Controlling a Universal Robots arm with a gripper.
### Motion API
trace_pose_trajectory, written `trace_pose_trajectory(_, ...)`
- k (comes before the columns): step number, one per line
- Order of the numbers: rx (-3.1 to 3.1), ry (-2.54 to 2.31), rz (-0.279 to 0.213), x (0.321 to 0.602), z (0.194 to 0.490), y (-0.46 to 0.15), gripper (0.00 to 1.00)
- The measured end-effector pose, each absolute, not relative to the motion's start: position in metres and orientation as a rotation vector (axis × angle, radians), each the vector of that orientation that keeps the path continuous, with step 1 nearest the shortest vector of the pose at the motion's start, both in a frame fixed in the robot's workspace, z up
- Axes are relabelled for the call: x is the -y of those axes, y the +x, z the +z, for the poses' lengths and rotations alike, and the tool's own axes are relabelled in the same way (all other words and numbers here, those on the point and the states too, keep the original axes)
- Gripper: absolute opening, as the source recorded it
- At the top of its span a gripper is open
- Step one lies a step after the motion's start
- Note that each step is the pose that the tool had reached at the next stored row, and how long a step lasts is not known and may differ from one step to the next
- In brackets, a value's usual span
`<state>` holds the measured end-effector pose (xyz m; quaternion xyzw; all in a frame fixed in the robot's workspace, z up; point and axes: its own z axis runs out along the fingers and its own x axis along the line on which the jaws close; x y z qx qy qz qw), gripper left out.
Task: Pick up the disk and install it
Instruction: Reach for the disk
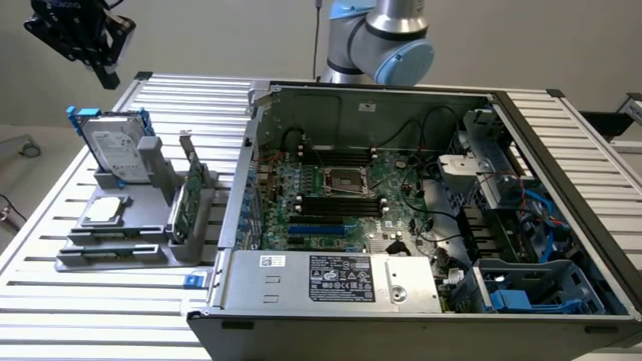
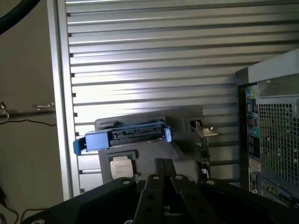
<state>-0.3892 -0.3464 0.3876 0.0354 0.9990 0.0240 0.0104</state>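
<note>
We see end effector (image 1: 104,74) pinched closed, empty, hovering at 12 o'clock of disk (image 1: 113,147). Disk upright in grey holder (image 1: 150,165) on worktop (image 1: 60,301), at 9 o'clock of case (image 1: 331,105).

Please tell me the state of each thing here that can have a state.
Gripper: fingers shut, holding nothing, up in the air.
Disk: upright in the grey holder, not held.
CPU: flat on the holder.
Green card: upright in a holder slot.
Case: open, side panel off.
</note>
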Motion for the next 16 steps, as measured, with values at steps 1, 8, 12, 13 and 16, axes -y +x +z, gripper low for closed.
trace_pose_trajectory(1, -3.118, 0.11, 0.075, 0.343, 0.388, -0.393, 0.11)
trace_pose_trajectory(8, -3.118, 0.11, 0.075, 0.335, 0.388, -0.406, 0.11)
trace_pose_trajectory(12, -3.118, 0.11, 0.075, 0.335, 0.388, -0.406, 0.11)
trace_pose_trajectory(13, -3.118, 0.11, 0.075, 0.335, 0.388, -0.406, 0.11)
trace_pose_trajectory(16, -3.118, 0.11, 0.075, 0.335, 0.388, -0.406, 0.11)
